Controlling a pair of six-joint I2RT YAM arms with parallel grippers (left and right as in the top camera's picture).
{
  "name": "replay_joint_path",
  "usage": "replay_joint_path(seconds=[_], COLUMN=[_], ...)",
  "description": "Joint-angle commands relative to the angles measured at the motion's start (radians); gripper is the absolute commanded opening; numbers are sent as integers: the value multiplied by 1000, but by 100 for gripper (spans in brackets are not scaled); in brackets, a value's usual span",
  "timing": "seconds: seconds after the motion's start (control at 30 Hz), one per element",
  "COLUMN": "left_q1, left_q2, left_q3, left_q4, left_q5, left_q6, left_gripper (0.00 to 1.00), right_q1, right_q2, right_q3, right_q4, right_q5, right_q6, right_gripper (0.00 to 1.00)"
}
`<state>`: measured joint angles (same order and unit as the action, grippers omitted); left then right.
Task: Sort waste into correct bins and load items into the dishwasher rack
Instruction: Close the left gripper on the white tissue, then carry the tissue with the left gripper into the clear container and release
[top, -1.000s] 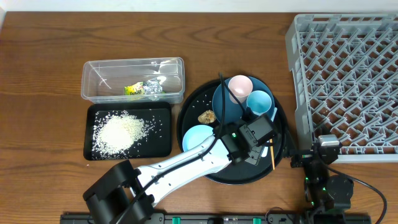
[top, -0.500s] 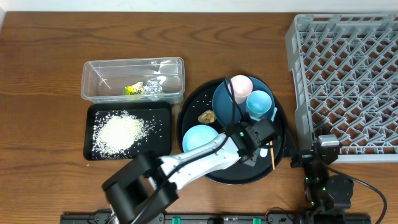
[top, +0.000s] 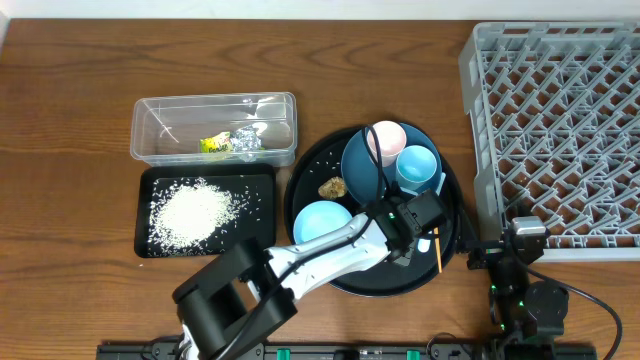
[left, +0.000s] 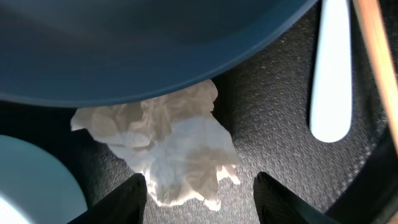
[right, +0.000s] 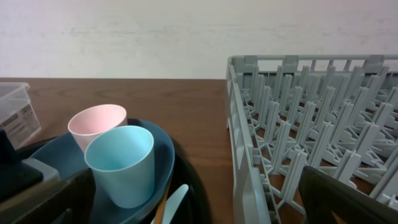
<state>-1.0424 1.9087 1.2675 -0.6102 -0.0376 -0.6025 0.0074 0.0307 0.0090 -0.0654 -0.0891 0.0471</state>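
Left gripper (left: 199, 200) sits low on the round black tray (left: 280, 124), fingers spread either side of the crumpled white wrapper (left: 168, 146), not pinching, since I must draw it from under the rim of the dark blue plate (left: 155, 50); right gripper (right: 199, 205) hangs wide open by the dishwasher rack (right: 298, 124).

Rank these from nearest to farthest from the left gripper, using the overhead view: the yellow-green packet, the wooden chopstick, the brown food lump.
1. Wooden chopstick: just right of the left gripper, on the round black tray.
2. Brown food lump: up and left, on the same tray.
3. Yellow-green packet: far left, inside the clear tub.
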Motion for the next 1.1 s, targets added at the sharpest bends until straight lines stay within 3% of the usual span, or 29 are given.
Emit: replay_joint_path(seconds=[0.0, 0.07, 0.17, 0.3, 0.4, 0.8, 1.07], left_q1=[2, 2, 2, 2, 2, 41, 222], left_q2=[46, 50, 49, 49, 34, -297, -495], left_q3=[-4, -4, -3, -3, 0, 21, 21], left_q4=[0, 3, 8, 6, -11, -92, -119], left_q5=[-27, -27, -27, -27, -27, -50, -50], left_q6=[-5, -5, -5, -5, -5, 26, 174], left_gripper=[57, 54, 22, 19, 7, 6, 6], right_q1=[-7, -7, -7, -7, -7, -7, -7], right_q2=[0, 0, 0, 0, 0, 0, 0], right_q3=[-3, -3, -3, -3, -3, -3, -3], right_q4=[-2, -2, -2, -1, -2, -2, -2], right_q5=[7, 7, 7, 7, 7, 7, 7], right_q6=[-11, -11, -11, -11, -11, -11, -11], right_gripper=[99, 99, 99, 99, 99, 99, 99])
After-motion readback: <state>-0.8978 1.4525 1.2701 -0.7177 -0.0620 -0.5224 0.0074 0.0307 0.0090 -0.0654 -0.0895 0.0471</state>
